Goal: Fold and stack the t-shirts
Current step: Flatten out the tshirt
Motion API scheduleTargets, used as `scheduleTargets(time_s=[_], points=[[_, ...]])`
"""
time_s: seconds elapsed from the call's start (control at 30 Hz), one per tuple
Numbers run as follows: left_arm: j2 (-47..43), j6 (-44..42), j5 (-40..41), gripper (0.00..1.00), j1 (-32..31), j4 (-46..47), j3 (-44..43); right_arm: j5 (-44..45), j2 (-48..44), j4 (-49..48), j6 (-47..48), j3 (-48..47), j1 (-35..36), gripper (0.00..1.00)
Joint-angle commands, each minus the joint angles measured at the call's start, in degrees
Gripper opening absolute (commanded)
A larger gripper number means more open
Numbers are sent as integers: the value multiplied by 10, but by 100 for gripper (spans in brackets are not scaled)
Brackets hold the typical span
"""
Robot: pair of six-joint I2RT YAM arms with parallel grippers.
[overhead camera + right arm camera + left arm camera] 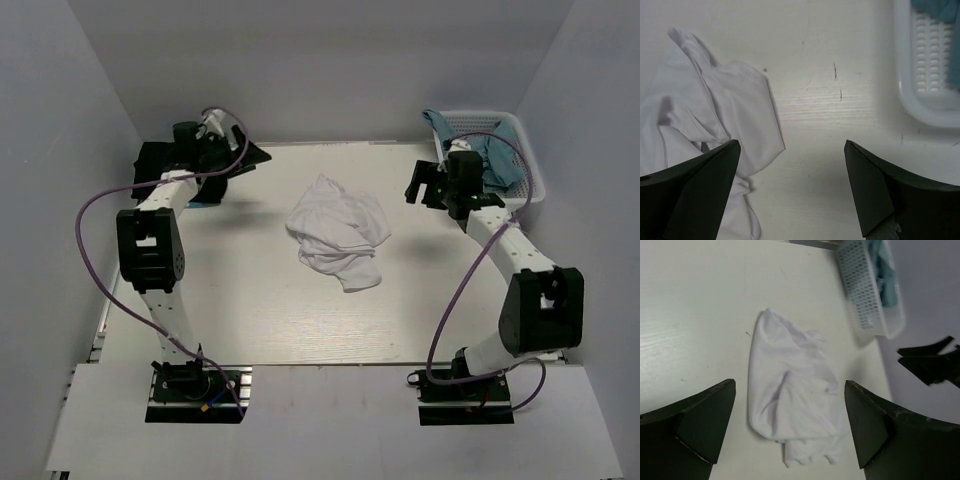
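Observation:
A white t-shirt (338,235) lies crumpled in a heap near the middle of the table. No other t-shirt shows. My left gripper (250,160) hovers at the far left of the table, open and empty. In the left wrist view the shirt (790,405) lies on the table between and beyond the wide-apart fingers of that gripper (790,382). My right gripper (422,183) hangs at the far right beside the basket, open and empty. In the right wrist view, bare table shows between the fingers of the right gripper (792,142), with the shirt (695,115) to the left.
A white perforated basket (530,165) stands at the back right corner with teal cloth (490,155) in it; the basket also shows in the wrist views (865,295) (920,107). Grey walls close in the table on three sides.

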State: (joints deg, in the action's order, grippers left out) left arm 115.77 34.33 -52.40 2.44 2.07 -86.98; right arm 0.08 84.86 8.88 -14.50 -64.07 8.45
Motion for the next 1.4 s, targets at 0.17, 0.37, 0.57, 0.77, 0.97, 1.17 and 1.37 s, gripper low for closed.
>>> scheduleTargets(time_s=[0.17, 0.37, 0.57, 0.77, 0.97, 1.17, 1.37], points=[[-31, -210, 361, 94, -126, -295, -67, 65, 107, 126, 11, -83, 58, 89], [4, -196, 411, 87, -168, -327, -47, 60, 171, 117, 24, -113, 86, 82], [-8, -185, 442, 81, -179, -320, 14, 36, 217, 94, 29, -126, 102, 79], [17, -185, 364, 76, -206, -274, 24, 31, 239, 69, 43, -112, 112, 76], [45, -197, 364, 55, -229, -250, 30, 41, 260, 47, 46, -108, 115, 73], [58, -182, 395, 0, -229, -266, 0, 40, 283, 39, 50, -114, 119, 42], [5, -182, 403, 0, -234, -273, -44, 49, 258, 42, 65, -137, 126, 0]])
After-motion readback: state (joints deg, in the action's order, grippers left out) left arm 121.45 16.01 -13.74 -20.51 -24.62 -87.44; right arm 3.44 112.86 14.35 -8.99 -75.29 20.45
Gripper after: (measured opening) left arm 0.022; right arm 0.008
